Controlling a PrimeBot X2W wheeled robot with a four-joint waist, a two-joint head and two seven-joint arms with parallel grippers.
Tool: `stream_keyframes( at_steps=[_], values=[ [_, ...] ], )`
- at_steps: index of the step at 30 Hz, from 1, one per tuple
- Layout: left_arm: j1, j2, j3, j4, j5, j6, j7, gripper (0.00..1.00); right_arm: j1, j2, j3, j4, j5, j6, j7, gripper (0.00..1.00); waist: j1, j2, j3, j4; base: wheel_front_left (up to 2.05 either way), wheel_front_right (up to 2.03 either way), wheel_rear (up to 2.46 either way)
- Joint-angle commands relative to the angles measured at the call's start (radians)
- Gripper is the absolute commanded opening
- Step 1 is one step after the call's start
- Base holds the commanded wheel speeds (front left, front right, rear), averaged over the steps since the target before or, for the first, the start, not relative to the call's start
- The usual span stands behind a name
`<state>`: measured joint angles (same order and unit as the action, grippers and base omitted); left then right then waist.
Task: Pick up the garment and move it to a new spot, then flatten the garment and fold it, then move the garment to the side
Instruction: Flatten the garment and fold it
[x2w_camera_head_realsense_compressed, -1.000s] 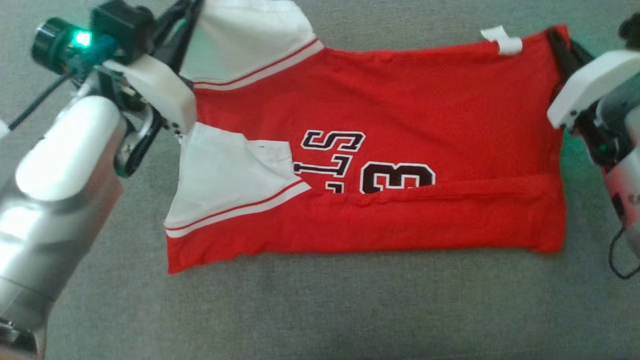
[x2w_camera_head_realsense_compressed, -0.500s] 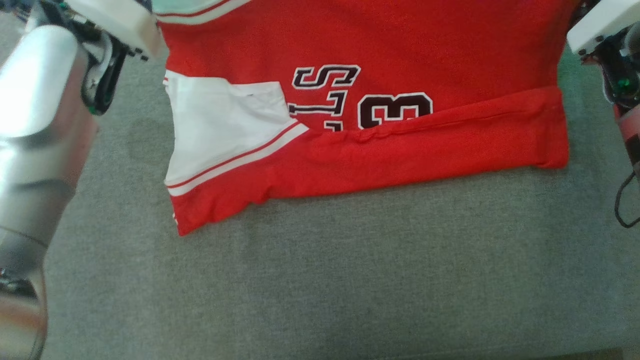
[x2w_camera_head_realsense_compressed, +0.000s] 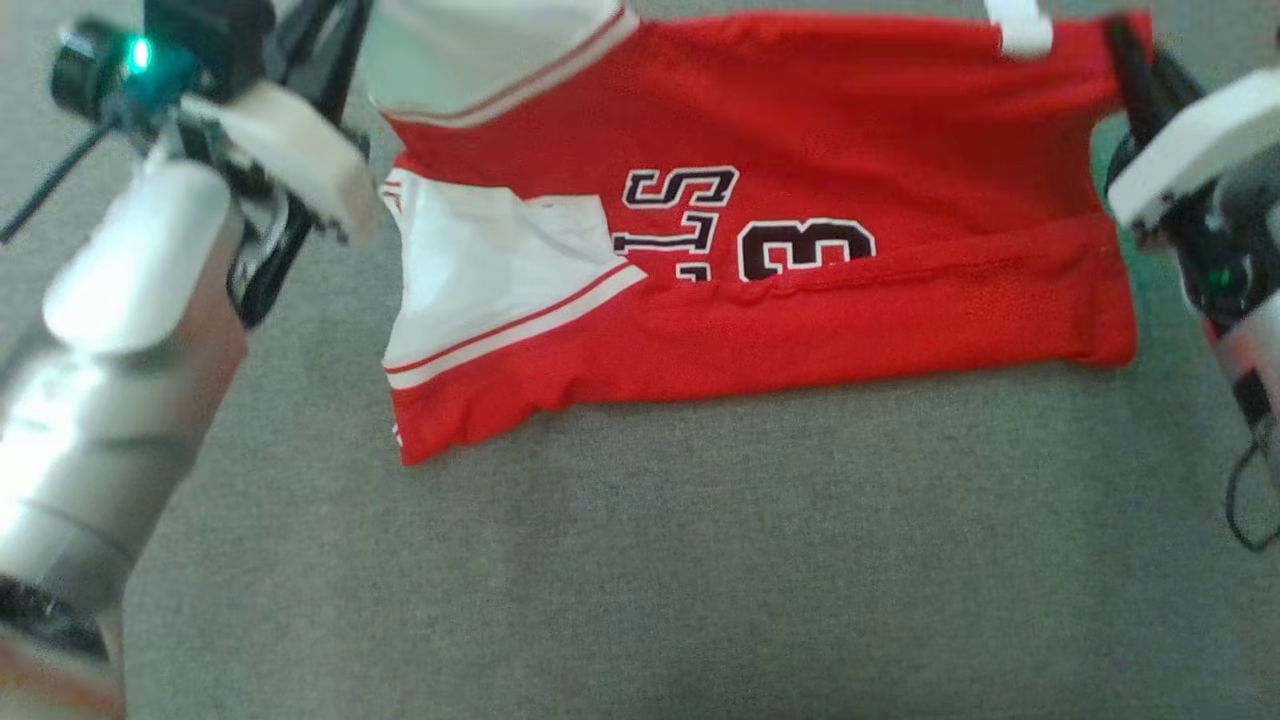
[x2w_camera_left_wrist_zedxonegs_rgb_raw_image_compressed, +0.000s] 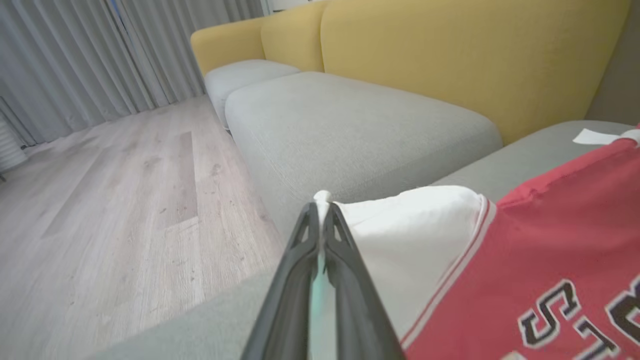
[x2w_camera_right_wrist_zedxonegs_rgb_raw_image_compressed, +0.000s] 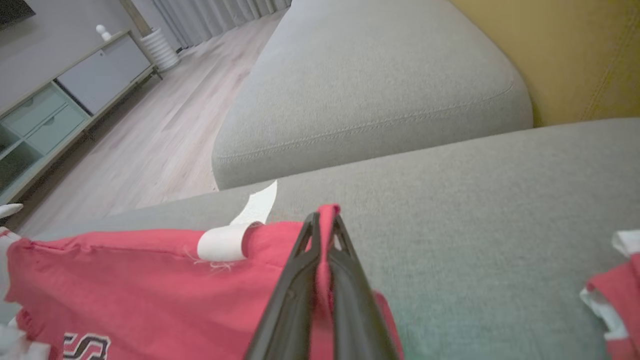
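Note:
The garment (x2w_camera_head_realsense_compressed: 800, 120) is a red jersey with white sleeves and black lettering. It is stretched between both grippers over the grey sofa seat (x2w_camera_head_realsense_compressed: 700, 580). Its far edge is raised, and its near folded edge lies on the cushion with the left corner rumpled. My left gripper (x2w_camera_head_realsense_compressed: 335, 40) is shut on the white sleeve, and the left wrist view shows the left gripper (x2w_camera_left_wrist_zedxonegs_rgb_raw_image_compressed: 320, 210) pinching the garment (x2w_camera_left_wrist_zedxonegs_rgb_raw_image_compressed: 550, 260). My right gripper (x2w_camera_head_realsense_compressed: 1128, 60) is shut on the red far-right corner. In the right wrist view the right gripper (x2w_camera_right_wrist_zedxonegs_rgb_raw_image_compressed: 322, 220) holds the garment (x2w_camera_right_wrist_zedxonegs_rgb_raw_image_compressed: 125, 285) beside a white tag (x2w_camera_right_wrist_zedxonegs_rgb_raw_image_compressed: 222, 243).
A second grey seat cushion (x2w_camera_left_wrist_zedxonegs_rgb_raw_image_compressed: 350, 125) and the yellow backrest (x2w_camera_left_wrist_zedxonegs_rgb_raw_image_compressed: 450, 60) lie beyond the garment. Wood floor (x2w_camera_left_wrist_zedxonegs_rgb_raw_image_compressed: 100, 200) and curtains are to the side, with a low cabinet (x2w_camera_right_wrist_zedxonegs_rgb_raw_image_compressed: 60, 100) farther off. A piece of red and white cloth (x2w_camera_right_wrist_zedxonegs_rgb_raw_image_compressed: 610, 292) shows at the right edge.
The head camera has shifted. Both grippers keep their hold. The garment's far edge has risen, and its near edge has slid away from me, with the left corner now creased and sagging.

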<state>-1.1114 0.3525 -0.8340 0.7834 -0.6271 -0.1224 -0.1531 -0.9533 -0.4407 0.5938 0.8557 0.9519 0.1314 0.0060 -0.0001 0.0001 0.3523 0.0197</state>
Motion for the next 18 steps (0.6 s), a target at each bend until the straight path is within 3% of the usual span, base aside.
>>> stream_keyframes(
  at_steps=[1,18],
  values=[
    [-0.001,0.066,0.02,-0.037,-0.024,-0.002,0.019,0.0,0.032,-0.028,0.018,-0.038,0.027,-0.001,0.015,0.0,0.0001,-0.0001,-0.036,0.009,0.0,0.0,0.0],
    [0.294,0.316,-0.146,-0.42,-0.284,-0.008,0.385,0.0,0.228,-0.185,0.162,-0.154,0.198,-0.001,0.294,0.0,0.0001,-0.0001,-0.156,0.024,0.0,0.0,0.0]
  ],
)
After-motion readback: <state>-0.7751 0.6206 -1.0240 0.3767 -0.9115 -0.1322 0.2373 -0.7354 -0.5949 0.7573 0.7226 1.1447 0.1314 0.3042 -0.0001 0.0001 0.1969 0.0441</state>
